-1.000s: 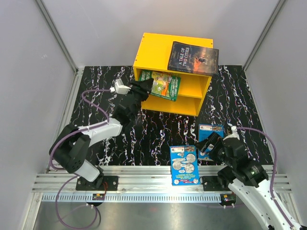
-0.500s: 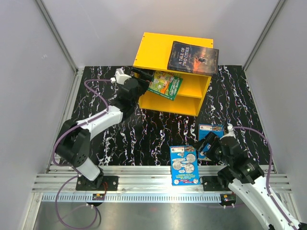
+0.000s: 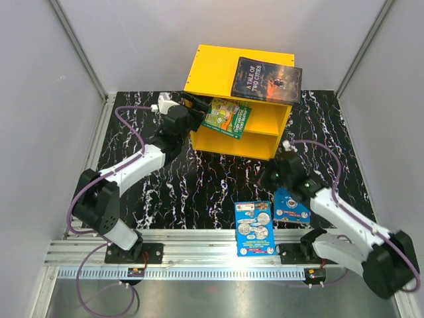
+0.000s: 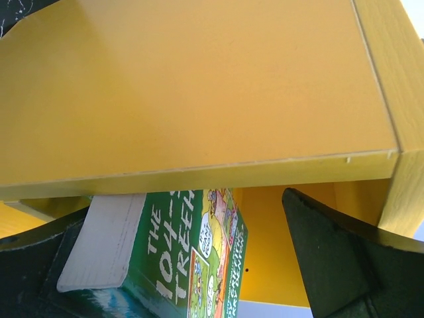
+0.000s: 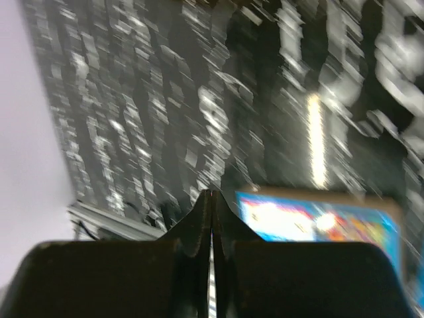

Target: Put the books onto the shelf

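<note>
The yellow shelf (image 3: 215, 66) stands at the back of the table. A dark book (image 3: 266, 79) lies on its flat top. A green book (image 3: 226, 118) leans tilted in the upper compartment. My left gripper (image 3: 197, 106) is open at that compartment's left end. In the left wrist view the green book (image 4: 192, 252) sits between the spread fingers (image 4: 331, 258), under the shelf (image 4: 199, 99). Two blue books lie near the front: one (image 3: 255, 227) at the edge, a smaller one (image 3: 292, 206) beside my right arm. My right gripper (image 3: 267, 177) is shut and empty over the table; its view is blurred, with a blue book (image 5: 318, 222) just beyond the gripper (image 5: 211, 199).
The table top (image 3: 152, 192) is black marble-patterned, enclosed by grey walls. A metal rail (image 3: 199, 242) with the arm bases runs along the near edge. The shelf's lower compartment (image 3: 242, 142) holds nothing I can see.
The left gripper opened and let go of the green book in the upper compartment. The right arm swung from the front right toward the table's middle and shut; the smaller blue book stayed where it was.
</note>
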Action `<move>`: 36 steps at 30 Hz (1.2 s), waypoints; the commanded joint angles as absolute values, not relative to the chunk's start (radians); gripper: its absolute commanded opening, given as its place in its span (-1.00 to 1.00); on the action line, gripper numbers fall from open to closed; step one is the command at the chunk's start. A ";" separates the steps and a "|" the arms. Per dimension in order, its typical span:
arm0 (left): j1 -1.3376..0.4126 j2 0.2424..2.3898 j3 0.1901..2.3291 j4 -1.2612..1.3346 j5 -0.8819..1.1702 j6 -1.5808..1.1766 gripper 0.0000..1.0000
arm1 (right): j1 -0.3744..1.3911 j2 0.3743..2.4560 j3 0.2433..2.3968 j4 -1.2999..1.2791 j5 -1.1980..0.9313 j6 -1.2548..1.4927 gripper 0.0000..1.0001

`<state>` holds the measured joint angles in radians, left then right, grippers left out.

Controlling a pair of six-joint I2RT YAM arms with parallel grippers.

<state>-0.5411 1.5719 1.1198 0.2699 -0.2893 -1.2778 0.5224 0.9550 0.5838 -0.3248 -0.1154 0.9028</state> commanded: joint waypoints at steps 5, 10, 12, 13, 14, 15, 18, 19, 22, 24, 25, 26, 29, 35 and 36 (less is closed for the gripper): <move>-0.514 1.595 1.120 0.029 -0.273 -1.158 0.97 | 0.522 1.314 0.909 -0.009 -0.227 0.847 -1.00; -0.506 1.603 1.108 0.037 -0.259 -1.140 0.97 | 0.522 1.410 0.991 0.064 -0.259 0.874 -1.00; -0.503 1.608 1.109 0.040 -0.255 -1.134 0.98 | 0.522 1.425 1.022 0.067 -0.258 0.877 -1.00; -0.502 1.609 1.105 0.041 -0.252 -1.134 0.97 | 0.522 1.440 1.031 0.069 -0.258 0.879 -1.00; -0.500 1.611 1.101 0.044 -0.245 -1.134 0.97 | 0.522 1.448 1.046 0.069 -0.256 0.877 -1.00; -0.499 1.609 1.098 0.051 -0.244 -1.131 0.98 | 0.522 1.456 1.054 0.068 -0.252 0.879 -1.00; -0.494 1.609 1.088 0.057 -0.239 -1.123 0.97 | 0.522 1.486 1.080 0.080 -0.241 0.882 -1.00; -0.494 1.608 1.086 0.058 -0.238 -1.121 0.98 | 0.522 1.494 1.086 0.084 -0.239 0.887 -1.00; -0.482 1.609 1.075 0.067 -0.221 -1.106 0.97 | 0.523 1.546 1.115 0.107 -0.242 0.899 -1.00; -0.474 1.611 1.074 0.066 -0.192 -1.079 0.97 | 0.522 1.574 1.141 0.124 -0.244 0.910 -1.00; -0.469 1.612 1.075 0.066 -0.177 -1.066 0.97 | 0.522 1.584 1.150 0.127 -0.245 0.914 -1.00; -0.463 1.614 1.078 0.064 -0.145 -1.052 0.97 | 0.523 1.607 1.170 0.130 -0.245 0.922 -1.00; -0.448 1.615 1.094 0.013 -0.072 -1.000 0.97 | 0.522 1.646 1.206 0.150 -0.250 0.937 -1.00; -0.428 1.574 1.049 -0.061 -0.008 -0.934 0.97 | 0.526 1.709 1.252 0.186 -0.275 0.969 -1.00; -0.428 1.563 1.037 -0.069 -0.006 -0.921 0.97 | 0.528 1.713 1.253 0.190 -0.276 0.973 -1.00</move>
<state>-0.4465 1.5600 1.0985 0.2073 -0.0395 -1.0199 0.5232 1.6833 1.2049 0.1230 -0.2325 0.9550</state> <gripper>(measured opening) 0.983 0.009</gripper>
